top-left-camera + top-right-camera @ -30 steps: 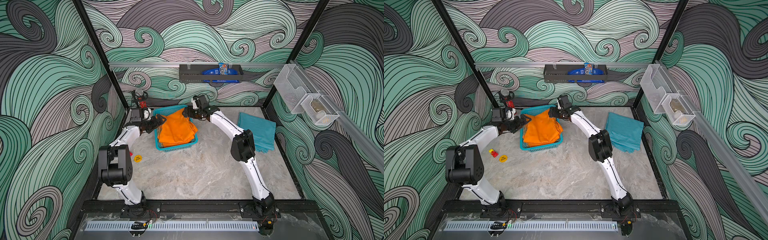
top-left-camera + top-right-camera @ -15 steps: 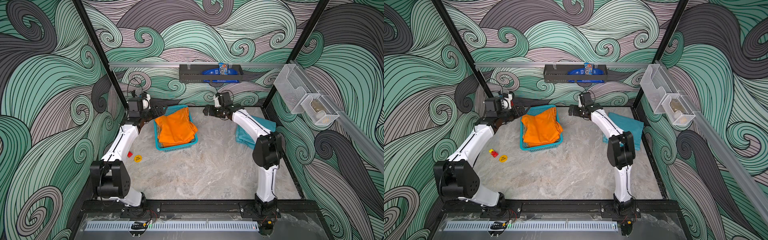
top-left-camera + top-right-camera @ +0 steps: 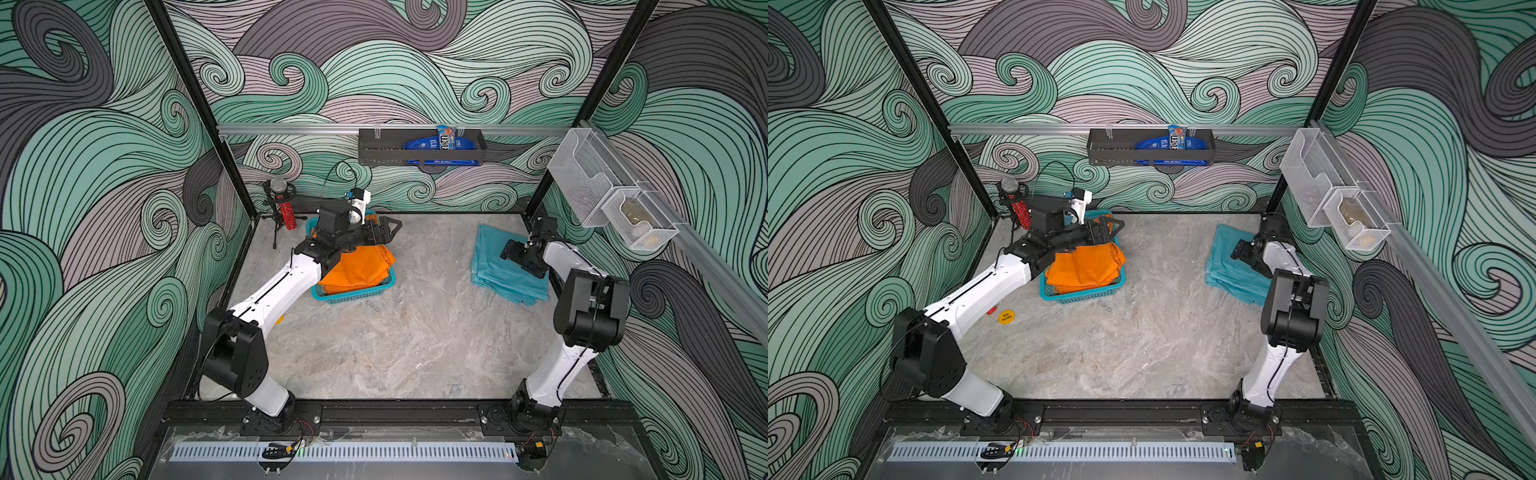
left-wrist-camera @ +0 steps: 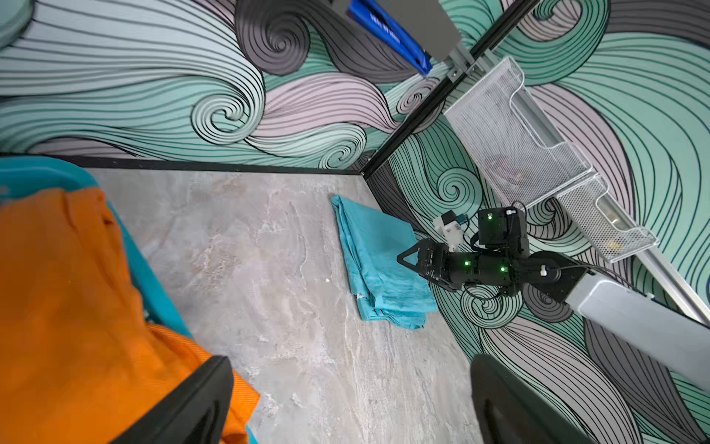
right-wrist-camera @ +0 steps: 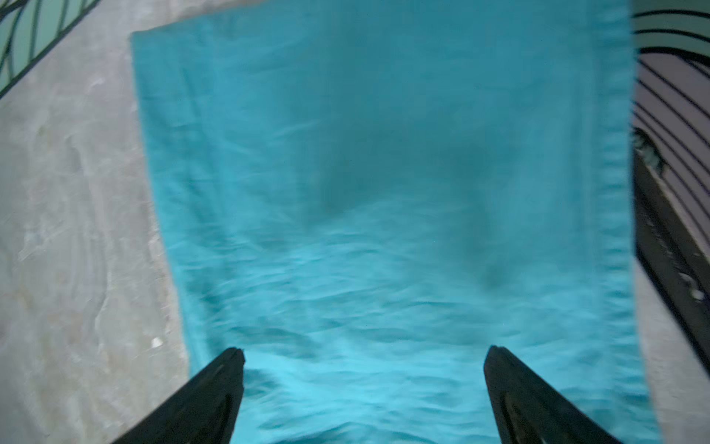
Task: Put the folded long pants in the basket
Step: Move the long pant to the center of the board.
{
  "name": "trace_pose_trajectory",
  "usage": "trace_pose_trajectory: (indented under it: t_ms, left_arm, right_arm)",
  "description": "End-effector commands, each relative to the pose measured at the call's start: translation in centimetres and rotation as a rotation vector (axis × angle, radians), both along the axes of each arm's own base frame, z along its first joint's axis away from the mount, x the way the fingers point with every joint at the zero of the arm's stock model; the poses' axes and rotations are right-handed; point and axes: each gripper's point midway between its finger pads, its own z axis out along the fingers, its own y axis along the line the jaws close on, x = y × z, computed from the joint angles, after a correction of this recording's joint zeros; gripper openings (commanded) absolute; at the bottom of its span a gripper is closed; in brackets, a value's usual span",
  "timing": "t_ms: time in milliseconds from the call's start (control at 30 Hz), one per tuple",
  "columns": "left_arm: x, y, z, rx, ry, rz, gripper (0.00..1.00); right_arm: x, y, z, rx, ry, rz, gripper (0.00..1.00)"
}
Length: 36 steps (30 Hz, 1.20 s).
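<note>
Teal-blue folded long pants (image 3: 492,270) lie flat at the right side of the counter (image 3: 415,332). They form a wrinkled rectangle with its long axis running back to front. The right gripper (image 5: 363,357) hovers over them, jaws wide and empty. Orange pants (image 3: 361,270) sit rumpled in the turquoise basket (image 3: 353,293). The left gripper (image 3: 390,230) hangs above its far corner, also wide and empty.

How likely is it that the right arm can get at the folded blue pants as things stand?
Probably yes. The right arm is poised over the blue pants, jaws wide open, and nothing lies on the cloth. The left arm is off over the basket, out of its way.
</note>
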Motion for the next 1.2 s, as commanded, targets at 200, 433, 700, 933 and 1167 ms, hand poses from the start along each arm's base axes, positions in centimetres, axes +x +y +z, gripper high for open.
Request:
trace_pose_trajectory:
  t_ms: [200, 433, 700, 933, 1167]
  left_arm:
    - [-3.6, -7.8, -4.9, -0.039, 0.082, -0.159, 0.98]
    - [-4.5, -10.4, -10.5, -0.044, 0.213, -0.207, 0.99]
    - [-4.3, -10.8, -15.9, 0.027, 0.33, -0.219, 0.99]
    - [-4.3, -10.0, -18.1, 0.045, 0.364, -0.191, 0.99]
    - [-3.9, -9.5, -19.2, 0.093, 0.375, -0.155, 0.99]
  right_arm:
    - [3.5, 2.6, -2.1, -0.013, -0.009, 0.107, 0.73]
    - [2.8, 8.8, -5.1, -0.027, 0.071, 0.247, 0.48]
    - [-2.3, 15.3, -7.3, 0.025, 0.161, 0.37, 0.47]
    - [-6.1, 21.3, -7.3, 0.033, 0.189, 0.491, 0.48]
    - [-6.2, 24.7, -3.0, 0.089, 0.071, 0.525, 0.48]
